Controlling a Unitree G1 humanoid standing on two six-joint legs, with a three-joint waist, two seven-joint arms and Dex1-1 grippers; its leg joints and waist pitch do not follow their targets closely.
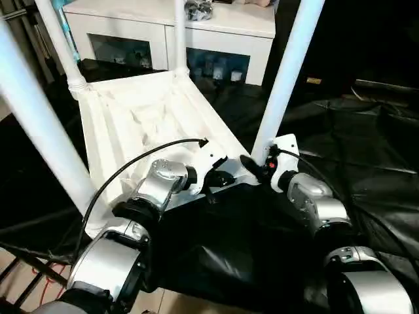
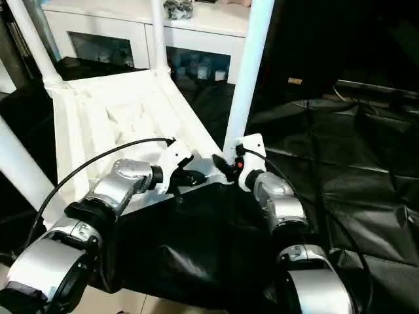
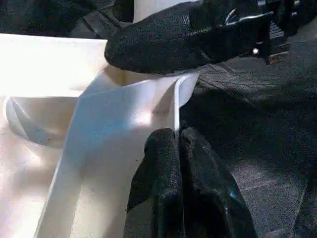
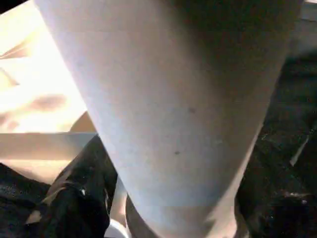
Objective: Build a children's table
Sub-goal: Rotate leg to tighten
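Note:
The white children's table (image 1: 144, 118) lies upside down on black cloth, ribbed underside up. All its legs stand in the corner sockets: near left leg (image 1: 33, 118), far left leg (image 1: 62, 46), far right leg (image 1: 178, 39) and near right leg (image 1: 288, 72). My left gripper (image 3: 177, 135) is shut on the thin raised rim (image 3: 174, 106) of the top, close to the near right corner. My right gripper (image 1: 262, 165) sits at the base of the near right leg (image 4: 173, 99), which stands between its fingers; one black finger (image 4: 79, 193) lies against the leg.
A white cabinet (image 1: 222, 26) with glass doors stands behind the table. Crumpled black cloth (image 1: 366, 144) covers the floor to the right and front. Black cables run along both forearms. Bare floor and a metal stand (image 1: 26, 268) show at the near left.

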